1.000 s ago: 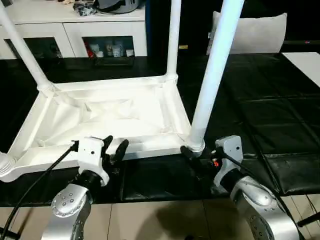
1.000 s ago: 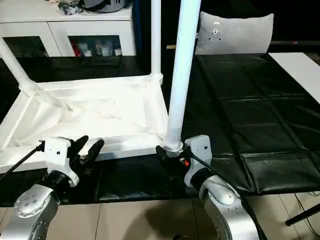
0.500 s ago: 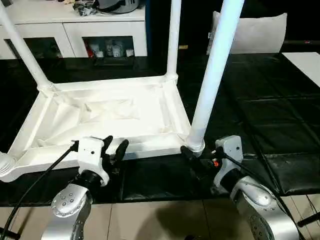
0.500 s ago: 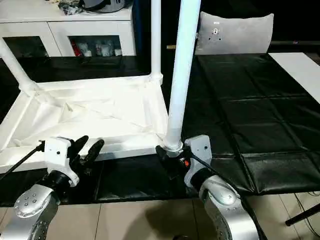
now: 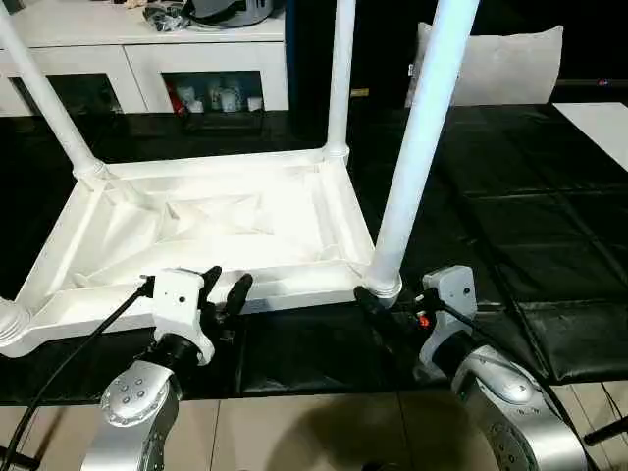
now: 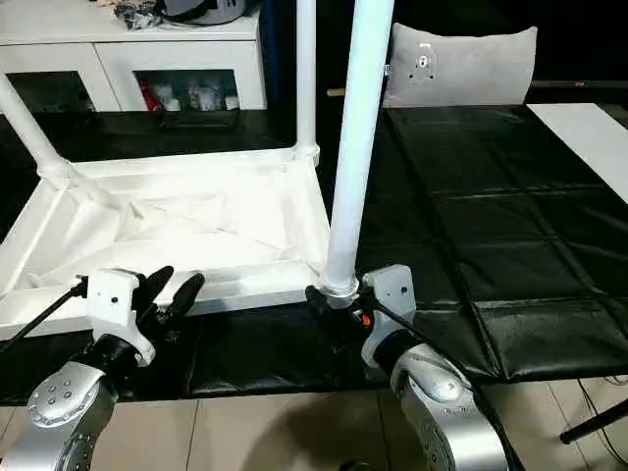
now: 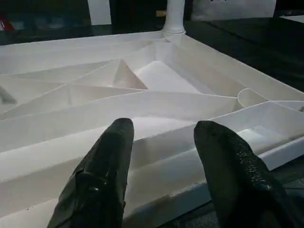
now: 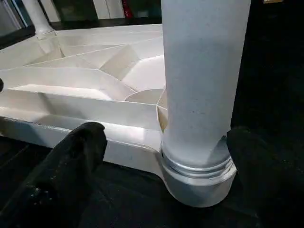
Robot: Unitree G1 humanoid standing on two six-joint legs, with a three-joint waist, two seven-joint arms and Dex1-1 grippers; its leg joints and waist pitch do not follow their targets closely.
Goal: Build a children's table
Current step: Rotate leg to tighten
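The children's table lies upside down on the black work surface, ribbed underside up. Three white legs stand in its corner sockets: far left, far right and near right. A ribbed leg base shows at the near left corner. My left gripper is open at the table's near rim, holding nothing. My right gripper is wide open around the base of the near right leg, one black finger on each side of it.
The black work surface stretches to the right. A white glass-doored cabinet stands behind, with a grey cushion at the back right and a white board at the right edge. Tiled floor lies below the near edge.
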